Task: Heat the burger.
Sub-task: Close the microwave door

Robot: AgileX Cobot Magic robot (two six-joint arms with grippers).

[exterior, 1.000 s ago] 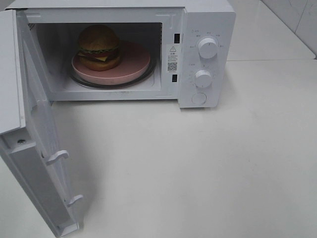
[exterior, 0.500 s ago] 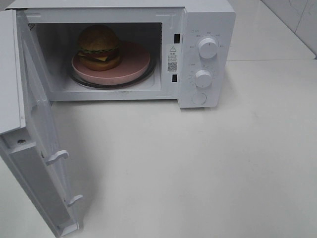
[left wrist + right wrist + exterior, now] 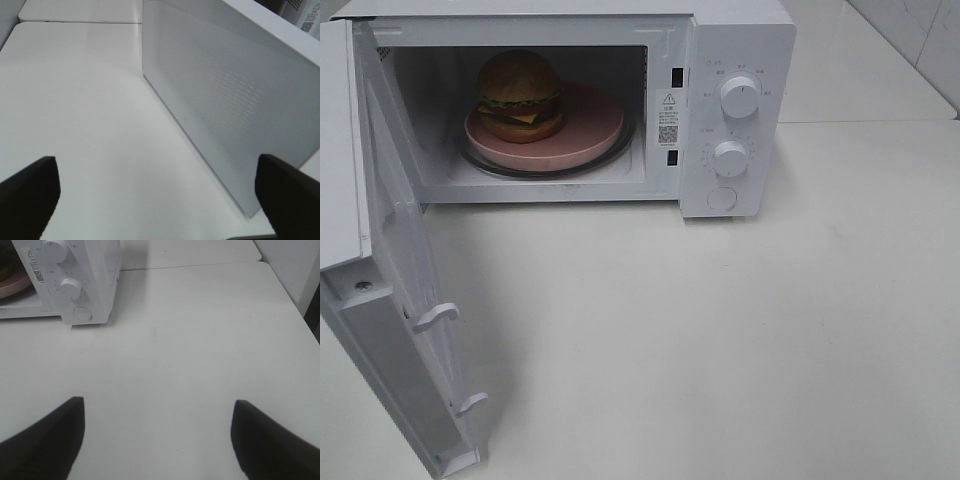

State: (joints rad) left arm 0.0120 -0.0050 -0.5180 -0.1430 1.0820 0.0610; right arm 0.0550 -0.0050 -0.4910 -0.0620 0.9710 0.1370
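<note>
White tabletop (image 3: 720, 330); the microwave door (image 3: 390, 260) runs off-frame. The glossy-bunned burger (image 3: 519, 95) rests on a pink plate (image 3: 595, 125). The left gripper (image 3: 160, 192) and right gripper (image 3: 157, 412) are both spread, empty.

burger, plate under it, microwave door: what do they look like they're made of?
Burger: likely a plastic or rubber replica; bun evenly glossy, layers look moulded.
Pink plate: matte, opaque, thick rim; probably plastic or silicone, unconfirmed.
Microwave door: white smooth panel with fine dotted mesh; plastic or painted metal.
</note>
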